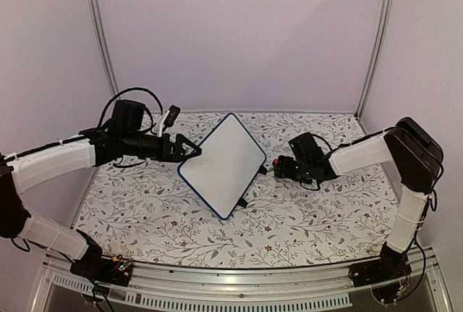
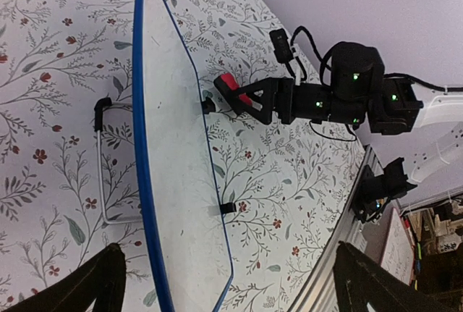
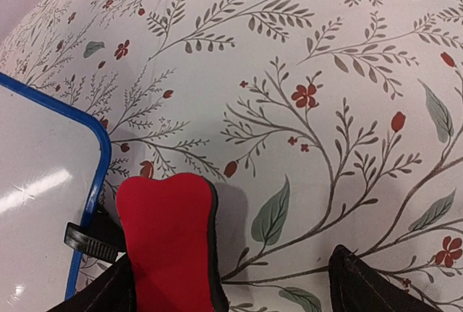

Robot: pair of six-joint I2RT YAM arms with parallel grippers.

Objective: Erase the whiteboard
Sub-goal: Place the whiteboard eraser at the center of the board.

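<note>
The whiteboard [image 1: 221, 163] stands tilted in the middle of the floral table, its white face blank inside a blue rim [image 2: 142, 182]. My left gripper [image 1: 189, 151] is at the board's left corner. It is open, and in the left wrist view the board's end lies between its spread fingers [image 2: 98, 287] without touching them. My right gripper [image 1: 278, 168] is open just right of the board. A red eraser [image 3: 170, 239] rests against its left finger [image 3: 108, 294], well apart from the right finger [image 3: 362, 287]. The board's rounded corner [image 3: 43, 174] and a black clip foot [image 3: 83, 238] sit beside the eraser.
A wire stand [image 2: 101, 167] props the board from behind. An aluminium rail [image 1: 231, 283] runs along the near edge with both arm bases on it. Pale walls and metal posts [image 1: 101, 37] close in the back and sides.
</note>
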